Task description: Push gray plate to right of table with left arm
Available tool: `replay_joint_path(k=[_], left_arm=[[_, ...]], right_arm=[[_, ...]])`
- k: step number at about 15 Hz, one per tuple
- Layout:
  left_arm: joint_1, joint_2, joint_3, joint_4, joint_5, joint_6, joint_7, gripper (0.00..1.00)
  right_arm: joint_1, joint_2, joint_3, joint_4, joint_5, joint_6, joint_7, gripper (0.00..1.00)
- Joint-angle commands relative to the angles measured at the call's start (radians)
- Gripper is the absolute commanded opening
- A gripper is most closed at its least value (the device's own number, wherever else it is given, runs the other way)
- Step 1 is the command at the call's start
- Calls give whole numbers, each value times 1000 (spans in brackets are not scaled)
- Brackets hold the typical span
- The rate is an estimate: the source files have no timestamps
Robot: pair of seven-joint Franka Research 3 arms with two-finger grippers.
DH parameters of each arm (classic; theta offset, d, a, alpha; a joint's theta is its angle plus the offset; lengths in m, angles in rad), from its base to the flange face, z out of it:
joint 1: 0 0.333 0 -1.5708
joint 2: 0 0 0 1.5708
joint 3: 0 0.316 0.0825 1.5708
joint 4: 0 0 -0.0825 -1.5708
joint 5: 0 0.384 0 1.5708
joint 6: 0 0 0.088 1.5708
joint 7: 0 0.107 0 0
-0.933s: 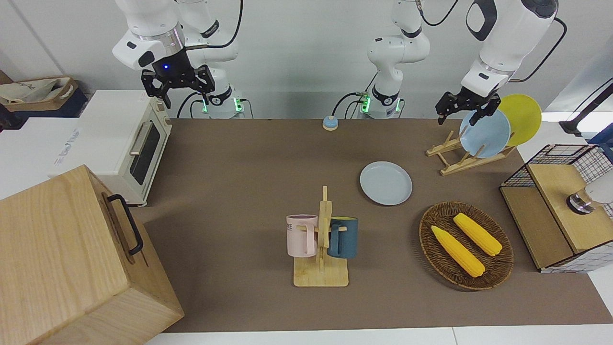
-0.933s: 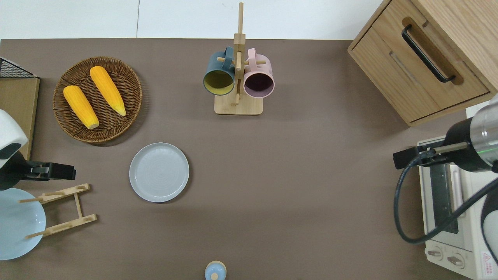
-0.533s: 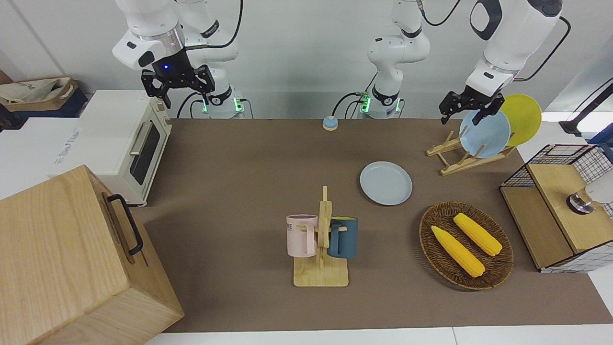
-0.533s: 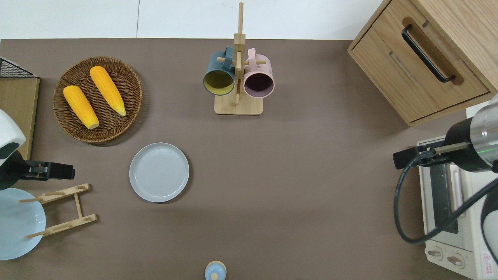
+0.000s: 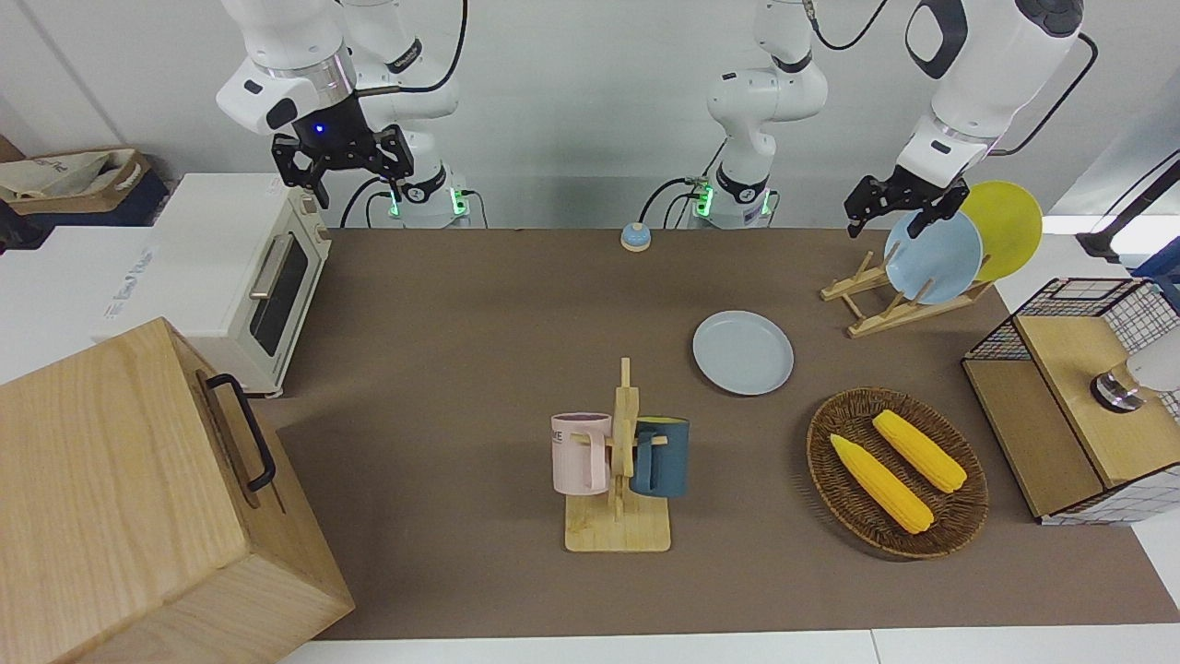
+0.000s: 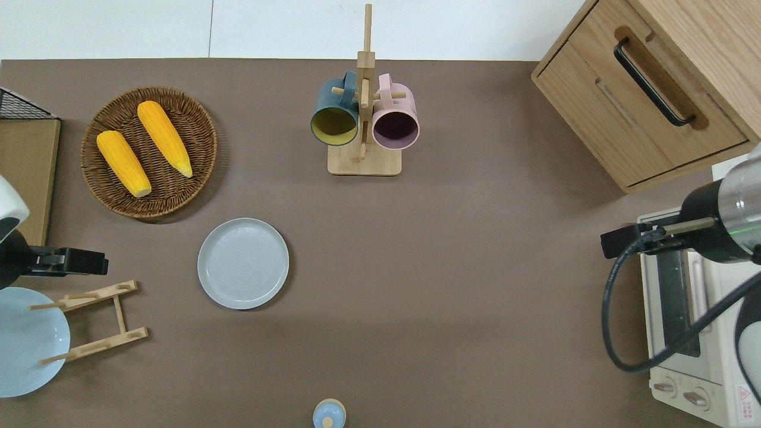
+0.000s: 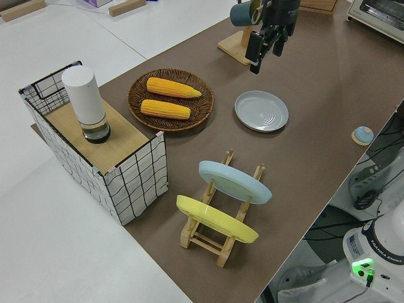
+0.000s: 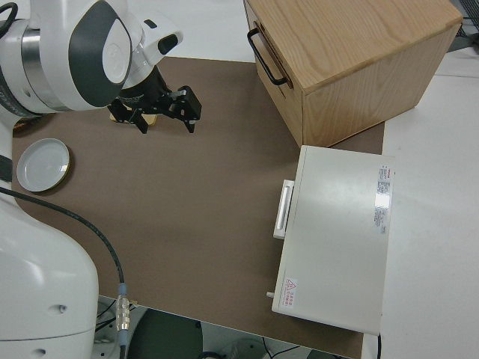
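Observation:
The gray plate (image 5: pixel 743 352) lies flat on the brown table (image 5: pixel 461 304), between the mug rack and the plate rack; it also shows in the overhead view (image 6: pixel 243 263) and the left side view (image 7: pixel 261 110). My left gripper (image 5: pixel 887 224) is open and empty, up in the air. In the overhead view (image 6: pixel 102 263) it is over the table next to the plate rack, apart from the gray plate, toward the left arm's end. My right gripper (image 5: pixel 343 189) is open and parked.
A wooden plate rack (image 5: pixel 885 309) holds a sky-blue plate (image 5: pixel 936 258) and a yellow plate (image 5: pixel 1009 226). A wicker basket (image 5: pixel 959 516) holds two corn cobs. A mug rack (image 5: pixel 618 530), a wooden cabinet (image 5: pixel 120 498), a toaster oven (image 5: pixel 230 267) and a small bell (image 5: pixel 634 238) stand around.
My left gripper has drifted slightly toward the left arm's end of the table. The gray plate has not moved.

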Motion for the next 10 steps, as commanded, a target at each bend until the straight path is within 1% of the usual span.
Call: replay_joint_path(k=[1,3,5,8,10], left_arm=[[9,6,7,8,-13,-19,-20,998],[11,12,8,-1,-13,-19,-26,998],[31,10,13,-12,-14,-19,-41,998],[21,10,10,-15,-23,-19,-161,993],[20,10,4,-31,-26,-16,-175,993]], right_arm=[[-20,-3,15,8,10,-15,1,983],[-20,-3,15,8,10,-15,1,983],[-20,-3,13,8,10,-15,1,983],[-20,-3,15,8,10,-15,1,983],[-20,-3,15,8,10,-15,2,983]])
